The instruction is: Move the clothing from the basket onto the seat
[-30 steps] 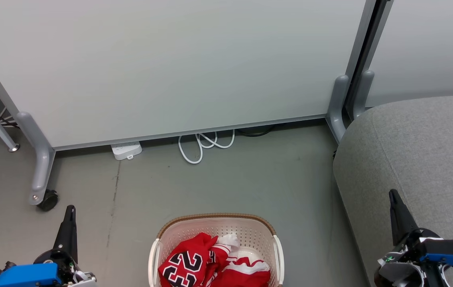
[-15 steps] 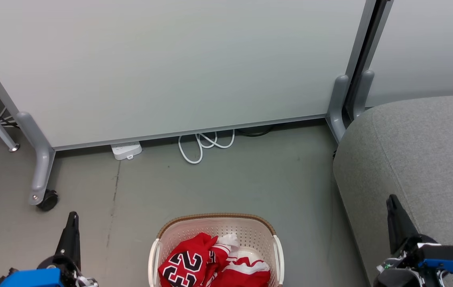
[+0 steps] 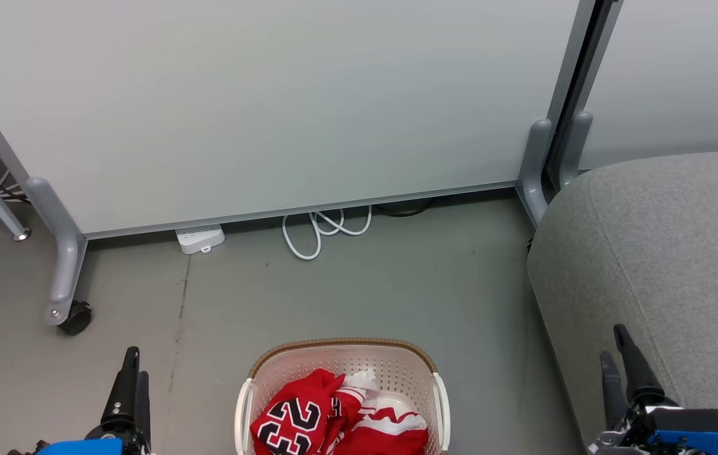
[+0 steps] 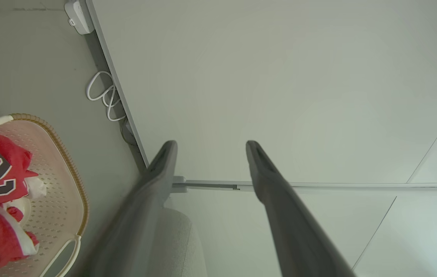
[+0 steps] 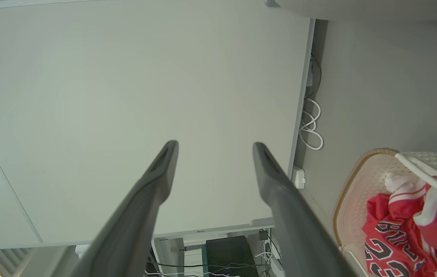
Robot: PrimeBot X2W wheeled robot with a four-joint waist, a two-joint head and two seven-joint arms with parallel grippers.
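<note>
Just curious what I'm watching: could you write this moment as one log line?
left gripper: open, empty | right gripper: open, empty | clothing: piled in basket | seat: right of basket

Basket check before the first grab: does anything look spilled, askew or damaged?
Nothing stands out. The basket stands upright on the floor, with the clothing bunched inside it and none hanging over the visible rim.

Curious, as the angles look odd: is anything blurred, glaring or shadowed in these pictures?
Head view: even light, no glare, the clothing sharp, faint shadow under the partition. Left wrist view: the left gripper blurs near the lens; the basket crisp. Right wrist view: the right gripper likewise soft.
</note>
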